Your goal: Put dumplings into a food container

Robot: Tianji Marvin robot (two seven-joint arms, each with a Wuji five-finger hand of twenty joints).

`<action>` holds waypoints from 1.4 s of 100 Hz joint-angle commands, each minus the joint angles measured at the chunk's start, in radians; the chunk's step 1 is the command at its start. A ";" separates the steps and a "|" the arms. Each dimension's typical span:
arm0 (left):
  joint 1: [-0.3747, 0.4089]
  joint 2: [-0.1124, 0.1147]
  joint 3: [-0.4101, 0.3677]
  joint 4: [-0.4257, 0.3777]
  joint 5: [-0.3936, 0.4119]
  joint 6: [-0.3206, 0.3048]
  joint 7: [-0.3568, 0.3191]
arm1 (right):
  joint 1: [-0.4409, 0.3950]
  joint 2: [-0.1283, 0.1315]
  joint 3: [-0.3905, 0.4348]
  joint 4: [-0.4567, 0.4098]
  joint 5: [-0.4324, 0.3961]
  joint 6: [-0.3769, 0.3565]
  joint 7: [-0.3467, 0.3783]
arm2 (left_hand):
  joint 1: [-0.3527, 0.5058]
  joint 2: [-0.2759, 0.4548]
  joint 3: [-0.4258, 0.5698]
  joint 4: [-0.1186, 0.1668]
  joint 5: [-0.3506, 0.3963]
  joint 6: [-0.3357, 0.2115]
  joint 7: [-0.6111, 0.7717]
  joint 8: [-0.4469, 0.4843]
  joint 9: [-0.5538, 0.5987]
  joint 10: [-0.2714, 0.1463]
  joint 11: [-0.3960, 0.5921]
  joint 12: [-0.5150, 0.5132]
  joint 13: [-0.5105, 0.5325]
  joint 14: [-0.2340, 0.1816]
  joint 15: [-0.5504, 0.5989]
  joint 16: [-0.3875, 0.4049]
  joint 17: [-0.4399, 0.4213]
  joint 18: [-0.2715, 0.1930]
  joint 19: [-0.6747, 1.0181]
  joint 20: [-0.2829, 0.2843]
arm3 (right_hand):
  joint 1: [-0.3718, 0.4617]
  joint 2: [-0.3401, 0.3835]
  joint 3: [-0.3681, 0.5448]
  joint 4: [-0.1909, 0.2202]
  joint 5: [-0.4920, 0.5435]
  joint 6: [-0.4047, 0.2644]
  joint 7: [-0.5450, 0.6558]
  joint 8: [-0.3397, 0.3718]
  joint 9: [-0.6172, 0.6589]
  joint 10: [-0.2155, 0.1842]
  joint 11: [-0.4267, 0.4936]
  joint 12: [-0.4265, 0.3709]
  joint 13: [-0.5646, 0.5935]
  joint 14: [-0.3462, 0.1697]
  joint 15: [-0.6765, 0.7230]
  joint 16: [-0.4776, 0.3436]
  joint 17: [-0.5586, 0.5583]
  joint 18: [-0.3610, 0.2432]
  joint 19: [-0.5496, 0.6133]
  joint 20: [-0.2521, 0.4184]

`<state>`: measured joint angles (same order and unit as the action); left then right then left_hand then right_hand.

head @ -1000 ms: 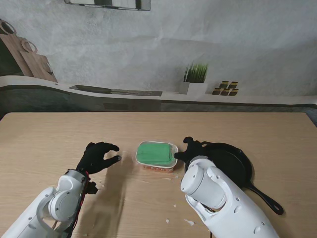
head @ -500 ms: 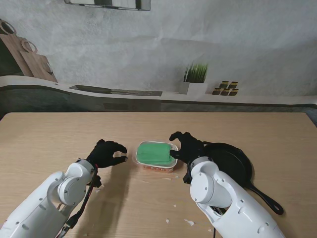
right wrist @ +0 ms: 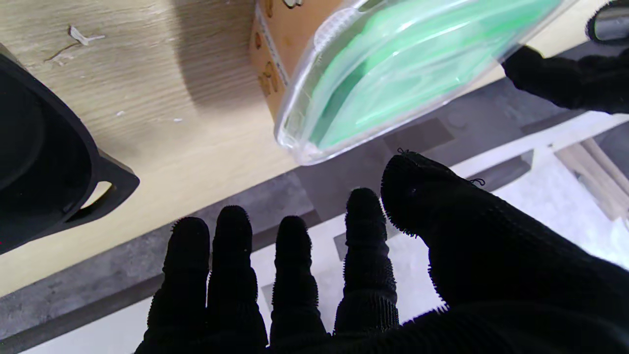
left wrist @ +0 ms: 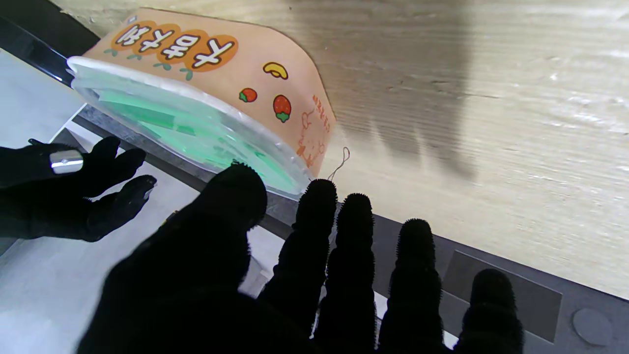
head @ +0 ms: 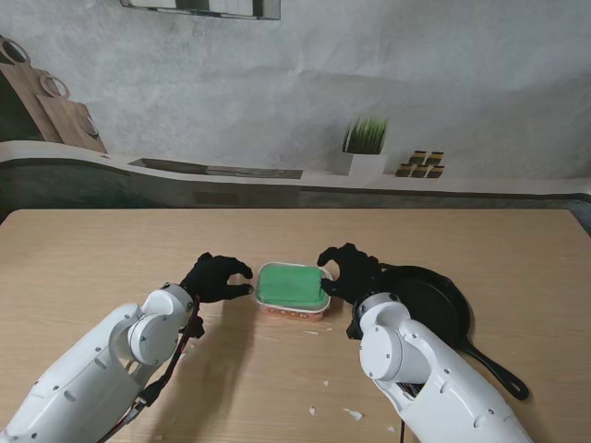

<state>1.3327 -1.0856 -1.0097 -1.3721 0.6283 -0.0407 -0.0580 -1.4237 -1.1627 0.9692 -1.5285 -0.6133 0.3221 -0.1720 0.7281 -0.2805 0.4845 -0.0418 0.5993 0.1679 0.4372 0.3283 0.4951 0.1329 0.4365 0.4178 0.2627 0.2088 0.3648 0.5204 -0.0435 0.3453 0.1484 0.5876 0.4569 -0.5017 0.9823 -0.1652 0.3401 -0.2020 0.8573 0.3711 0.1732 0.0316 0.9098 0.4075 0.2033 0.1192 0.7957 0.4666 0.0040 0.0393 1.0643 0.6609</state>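
You are at the lid-opening step: the food container (head: 292,290) sits mid-tabletop (head: 111,258), its green lid (head: 290,283) on. Your left hand (head: 218,277) flanks it at nine o'clock, your right hand (head: 347,273) at three o'clock; both have fingers spread and hold nothing. Next, likely pinch the lid's edge and lift. No dumplings are visible; the black skillet (head: 441,309) lies at three o'clock. The wood-grain tabletop carries white flecks; beyond it, a grey wall and a potted plant (head: 364,146).

I see the food container (head: 292,291), peach-sided with a closed clear-green lid, sitting flat between the left robot hand (head: 215,278) and right robot hand (head: 348,273).
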 commanded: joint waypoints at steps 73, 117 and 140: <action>-0.046 -0.022 0.057 0.081 0.060 -0.038 0.101 | 0.072 -0.004 -0.088 0.135 -0.048 0.021 -0.009 | -0.114 -0.102 -0.001 0.008 -0.293 -0.122 -0.091 -0.063 -0.295 -0.038 -0.119 -0.086 -0.181 -0.052 -0.058 -0.021 -0.016 -0.015 0.007 0.034 | -0.035 -0.094 0.039 0.022 -0.089 -0.023 -0.005 0.024 0.000 -0.053 -0.162 -0.068 -0.055 -0.050 -0.015 -0.011 -0.031 -0.043 -0.043 0.014; -0.082 -0.031 0.113 0.113 0.042 0.002 0.104 | 0.071 -0.003 -0.096 0.142 -0.047 0.027 -0.001 | -0.047 0.091 -0.178 0.011 -0.232 -0.139 -0.055 -0.049 -0.291 -0.065 -0.125 -0.070 -0.181 -0.068 -0.076 -0.011 -0.024 -0.031 0.006 0.050 | -0.036 -0.089 0.045 0.025 -0.088 -0.037 -0.003 0.029 0.003 -0.056 -0.175 -0.069 -0.056 -0.051 -0.016 -0.013 -0.032 -0.043 -0.047 0.020; -0.090 -0.023 0.129 0.121 0.064 0.011 0.085 | 0.069 0.000 -0.101 0.138 -0.054 0.037 0.009 | -0.049 0.013 -0.101 0.017 -0.219 -0.116 -0.032 -0.034 -0.292 -0.061 -0.120 -0.068 -0.177 -0.063 -0.068 -0.006 -0.021 -0.026 0.007 0.052 | -0.030 -0.095 0.051 0.025 -0.087 -0.044 -0.006 0.030 0.003 -0.056 -0.176 -0.068 -0.055 -0.053 -0.015 -0.013 -0.033 -0.045 -0.050 0.021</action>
<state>1.2444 -1.1090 -0.8889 -1.2582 0.6881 -0.0336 0.0461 -1.3430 -1.1603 0.8778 -1.3924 -0.6632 0.3518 -0.1844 0.6691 -0.2439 0.3398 -0.0418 0.3432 0.0485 0.3560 0.2631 0.2228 0.1005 0.3045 0.3414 0.1081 0.1675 0.3089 0.5075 -0.0552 0.3409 0.1491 0.6120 0.4285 -0.5716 1.0071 -0.1652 0.2742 -0.2089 0.8468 0.3829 0.1740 0.0059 0.7575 0.3429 0.1782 0.0961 0.7776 0.4626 -0.0108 0.0253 1.0363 0.6614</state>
